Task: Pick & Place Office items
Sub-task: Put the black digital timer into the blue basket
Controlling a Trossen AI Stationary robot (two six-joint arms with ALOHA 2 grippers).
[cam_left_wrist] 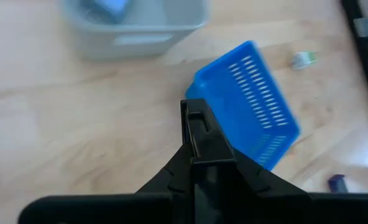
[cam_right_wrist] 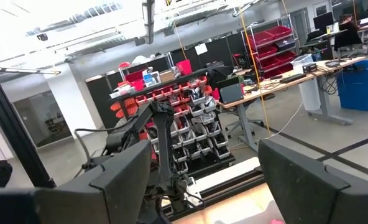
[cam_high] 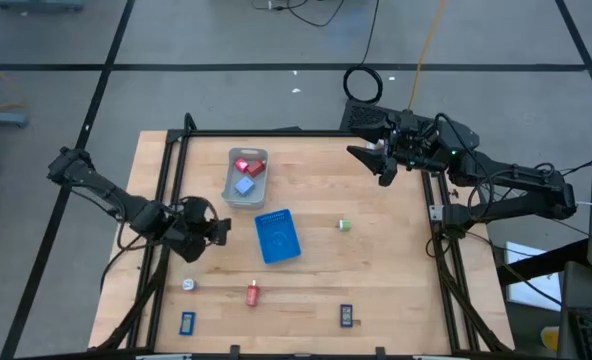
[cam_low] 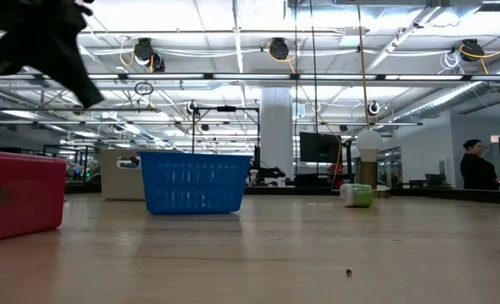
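Observation:
Small office items lie scattered on the wooden table: a green piece [cam_high: 344, 225] [cam_left_wrist: 303, 59] [cam_low: 358, 196], a red piece [cam_high: 253, 293], a white piece [cam_high: 188, 285] and two dark blue pieces [cam_high: 187, 322] [cam_high: 346, 316]. Red and pale blue pieces [cam_high: 248, 172] lie in the grey tray [cam_high: 229, 190] [cam_left_wrist: 140, 28]. My left gripper [cam_high: 216, 228] [cam_left_wrist: 195, 118] hovers closed, most likely on a small item, at the table's left, just left of the blue basket [cam_high: 277, 237] [cam_left_wrist: 252, 99]. My right gripper [cam_high: 384, 165] [cam_right_wrist: 212, 180] is open and empty above the far right corner, facing the room.
The blue basket stands near the table's middle, between the tray and the near items. A black frame [cam_high: 166, 180] runs along the table's edges. In the low view a white knob on a round base [cam_low: 368, 148] shows beyond the table. A person [cam_low: 474, 165] stands far off.

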